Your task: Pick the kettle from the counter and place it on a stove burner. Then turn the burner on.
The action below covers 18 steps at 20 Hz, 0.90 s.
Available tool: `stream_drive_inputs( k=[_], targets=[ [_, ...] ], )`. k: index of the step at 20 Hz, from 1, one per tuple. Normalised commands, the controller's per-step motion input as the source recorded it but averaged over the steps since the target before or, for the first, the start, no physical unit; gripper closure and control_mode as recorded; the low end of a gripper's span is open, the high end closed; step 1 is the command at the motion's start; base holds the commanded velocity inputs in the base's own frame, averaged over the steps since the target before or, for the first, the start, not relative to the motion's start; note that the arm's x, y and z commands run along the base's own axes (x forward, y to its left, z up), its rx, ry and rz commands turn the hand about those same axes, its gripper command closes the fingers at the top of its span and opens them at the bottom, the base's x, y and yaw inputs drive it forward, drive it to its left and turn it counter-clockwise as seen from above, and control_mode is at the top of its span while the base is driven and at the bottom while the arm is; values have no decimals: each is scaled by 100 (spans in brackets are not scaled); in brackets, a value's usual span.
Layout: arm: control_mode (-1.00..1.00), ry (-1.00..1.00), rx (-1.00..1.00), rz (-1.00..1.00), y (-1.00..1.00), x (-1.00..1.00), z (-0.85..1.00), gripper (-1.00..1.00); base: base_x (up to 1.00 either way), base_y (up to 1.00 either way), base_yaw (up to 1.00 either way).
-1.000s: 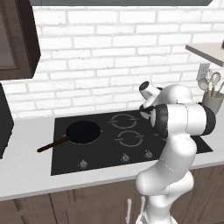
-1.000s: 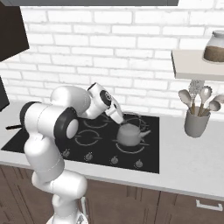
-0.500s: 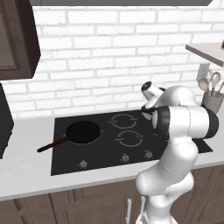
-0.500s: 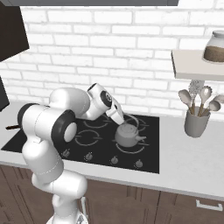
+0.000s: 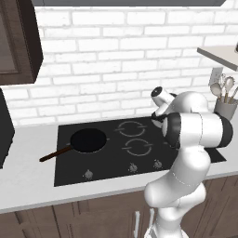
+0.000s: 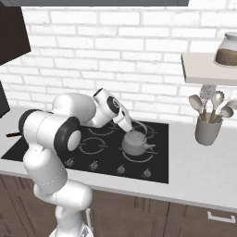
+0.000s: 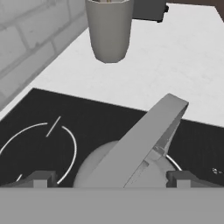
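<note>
kettle [image 6: 134, 142] — small, squat, grey-white, seen upright on the black glass cooktop [image 6: 157, 157], seated on the stove burner [image 6: 139, 156] at the front right of the hob in the right base view. its spout is turned toward the right, and its arched handle [image 7: 144, 140] rises over the body. in the hand view the handle is seen as a broad grey band crossing between the 2 dark fingertips [image 7: 41, 178], with the rounded body below it.

gripper [image 6: 128, 125] — held just above and behind the kettle, angled down toward the handle. the fingers are seen spread apart, 1 at each side of the handle in the hand view; contact with the handle cannot be told.

cooktop, further contents — a second burner ring [image 7: 43, 148] is shown beside the kettle in the hand view. 2 more rings are shown in the left base view, with a black frying pan [image 5: 88, 139] on the left part of the glass, its brown handle pointing out over the counter [image 5: 28, 181]. a row of small knobs [image 6: 121, 169] is set along the front edge.

counter, right of the cooktop — a grey utensil holder [image 6: 207, 131] with spoons is stood near the brick wall [image 6: 115, 55], well apart from the kettle. above it a wall shelf [image 6: 206, 69] is fitted, bearing a jar [image 6: 227, 50].
</note>
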Motion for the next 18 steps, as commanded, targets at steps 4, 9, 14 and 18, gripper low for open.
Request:
stream_drive_inputs(
  k=[4, 9, 14, 18],
  targets=[
    [-100, 0, 0, 7, -15, 0, 22, -100, 0, 0, 0],
    [-100, 0, 0, 12, -17, -5, 21, -100, 0, 0, 0],
    [-100, 0, 0, 17, -1, -15, 28, -100, 0, 0, 0],
    [-100, 0, 0, 17, 0, -43, 49, -100, 0, 0, 0]
  ],
)
